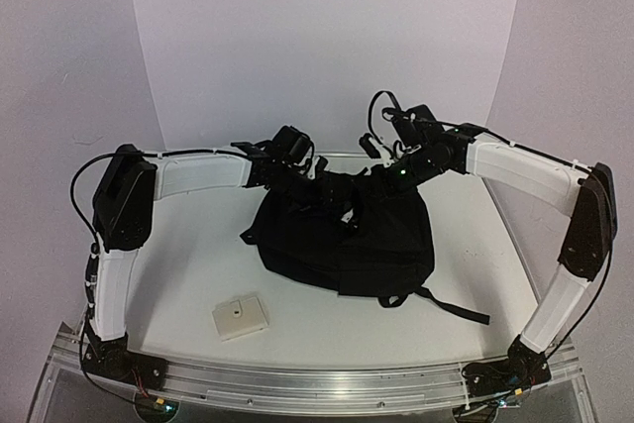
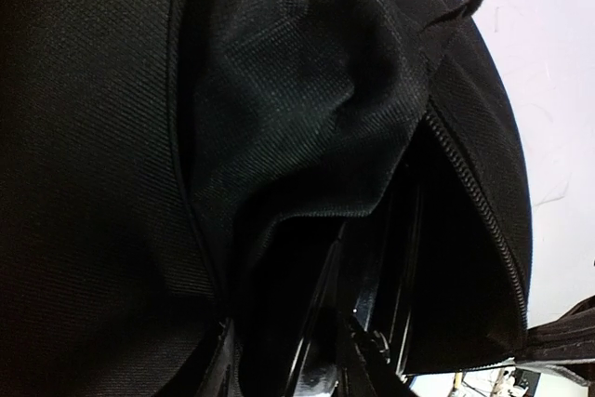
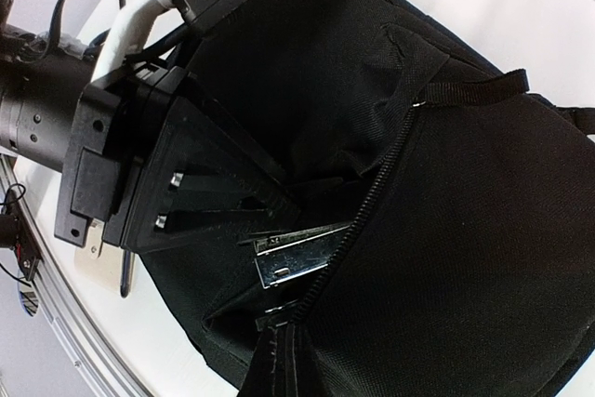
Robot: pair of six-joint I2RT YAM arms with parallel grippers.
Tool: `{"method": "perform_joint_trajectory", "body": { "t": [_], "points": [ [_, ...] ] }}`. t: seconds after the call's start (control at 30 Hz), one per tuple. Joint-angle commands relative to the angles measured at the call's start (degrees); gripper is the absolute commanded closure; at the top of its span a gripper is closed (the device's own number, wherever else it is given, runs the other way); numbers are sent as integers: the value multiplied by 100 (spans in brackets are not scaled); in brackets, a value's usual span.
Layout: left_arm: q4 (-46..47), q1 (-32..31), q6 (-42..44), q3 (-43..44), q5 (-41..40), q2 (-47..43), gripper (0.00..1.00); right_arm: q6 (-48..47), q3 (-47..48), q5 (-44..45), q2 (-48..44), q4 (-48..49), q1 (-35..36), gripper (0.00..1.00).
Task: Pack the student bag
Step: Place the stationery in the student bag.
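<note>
The student bag (image 1: 347, 240) is a big black backpack lying mid-table with its zippered mouth toward the back. My right gripper (image 1: 396, 173) is shut on the fabric rim of that mouth (image 3: 288, 360) and holds it up. My left gripper (image 1: 302, 177) reaches in from the other side, and the right wrist view shows its black body (image 3: 186, 183). Between its jaws sits a black stapler with a shiny metal base (image 3: 297, 256), poking into the open mouth. In the left wrist view the stapler (image 2: 321, 313) runs into the dark interior of the bag (image 2: 93, 137).
A small beige box (image 1: 240, 316) lies on the white table near the front left. A long black strap (image 1: 456, 306) trails from the bag toward the front right. A metal rail (image 1: 317, 383) runs along the near edge. White walls close off the back.
</note>
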Motion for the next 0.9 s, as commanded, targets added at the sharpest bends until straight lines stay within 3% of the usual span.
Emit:
{"method": "perform_joint_trajectory", "body": {
  "t": [0.0, 0.2, 0.47, 0.57, 0.7, 0.87],
  "points": [
    [110, -197, 51, 26, 170, -176, 70, 60, 294, -317, 34, 14, 18, 100],
    [513, -339, -129, 379, 376, 44, 89, 137, 351, -480, 122, 17, 22, 100],
    [1151, -458, -487, 430, 766, 280, 94, 192, 463, -550, 211, 15, 23, 100],
    [1275, -462, -458, 99, 731, 15, 88, 184, 451, -511, 189, 15, 19, 100],
    [712, -462, -113, -208, 293, -388, 66, 167, 418, -491, 142, 9, -22, 100],
    [396, -458, 108, -827, -32, -829, 62, 140, 370, -499, 88, 14, -35, 100]
  ]
}}
